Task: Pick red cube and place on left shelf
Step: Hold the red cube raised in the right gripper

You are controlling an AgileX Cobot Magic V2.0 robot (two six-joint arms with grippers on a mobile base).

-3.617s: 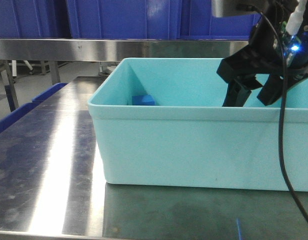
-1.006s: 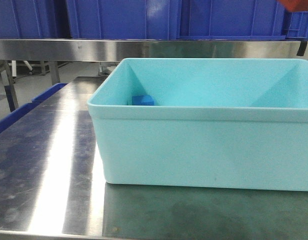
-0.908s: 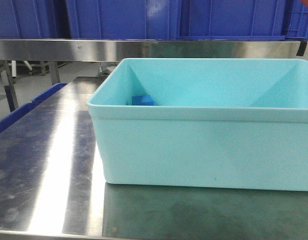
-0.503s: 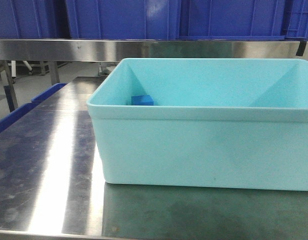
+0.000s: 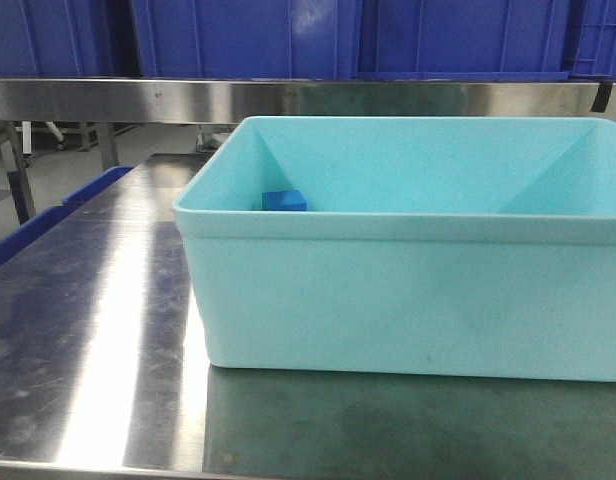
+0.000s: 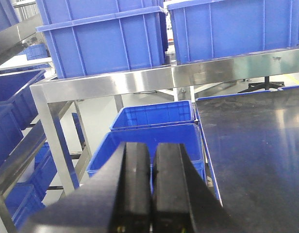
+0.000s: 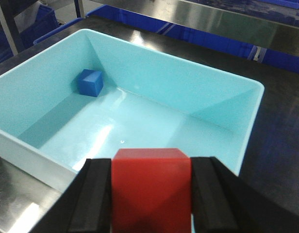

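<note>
The left tool is matte black throughout. Its two flat, slab-like fingers have rounded tips at 12 o'clock, and toward 6 o'clock they merge into a broad, sloping body that fans out to 7 and 5 o'clock of the wrist view. The right tool is the same black material. Its fingers are blocky, with bevelled upper edges and a faint sheen.

Turquoise bin sits on steel tabletop, w/ small blue cube inside, in a corner. Big blue crates in bkgd. Lower crates beside tabletop edge.
</note>
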